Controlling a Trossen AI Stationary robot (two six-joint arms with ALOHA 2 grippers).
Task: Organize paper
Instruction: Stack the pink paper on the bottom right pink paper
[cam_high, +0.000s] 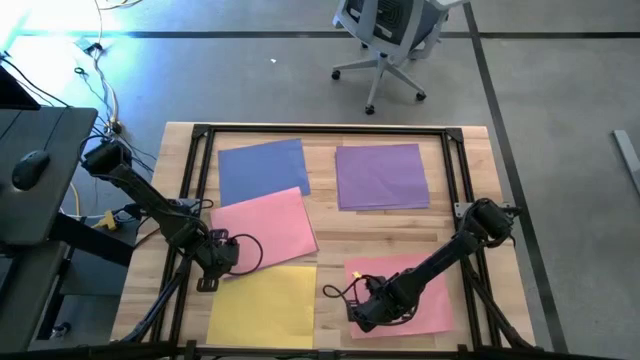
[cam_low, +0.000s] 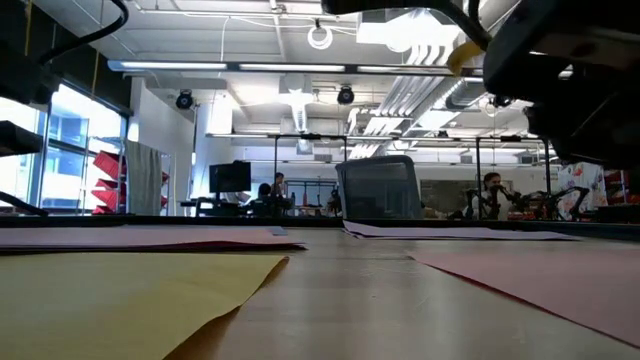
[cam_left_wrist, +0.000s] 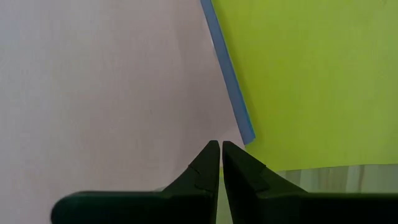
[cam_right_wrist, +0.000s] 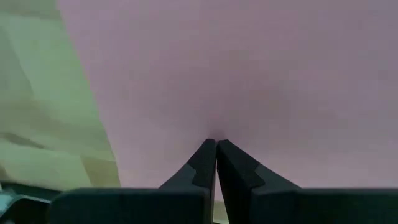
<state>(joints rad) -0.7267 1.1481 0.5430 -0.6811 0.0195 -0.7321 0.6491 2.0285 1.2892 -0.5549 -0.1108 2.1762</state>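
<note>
Open workshop floor, grey, office chair (cam_high: 385, 40) at top centre of the high view. Wooden table (cam_high: 330, 232) carries the paper: blue sheet (cam_high: 262, 170) upper left, purple sheet (cam_high: 382, 176) upper right, pink sheet (cam_high: 268, 226) at centre overlapping the blue, yellow sheet (cam_high: 264, 303) lower left, second pink sheet (cam_high: 420, 285) lower right.

Right end effector (cam_high: 362, 310) pressed closed, tips down on the lower-right pink sheet's left part; whether paper is pinched cannot be told. Left end effector (cam_high: 213, 262) closed at the centre pink sheet's lower corner.

Likely step: dragging pink toward pink. Keep light downward pressure, slide flat, avoid buckling.

No containers visible.
</note>
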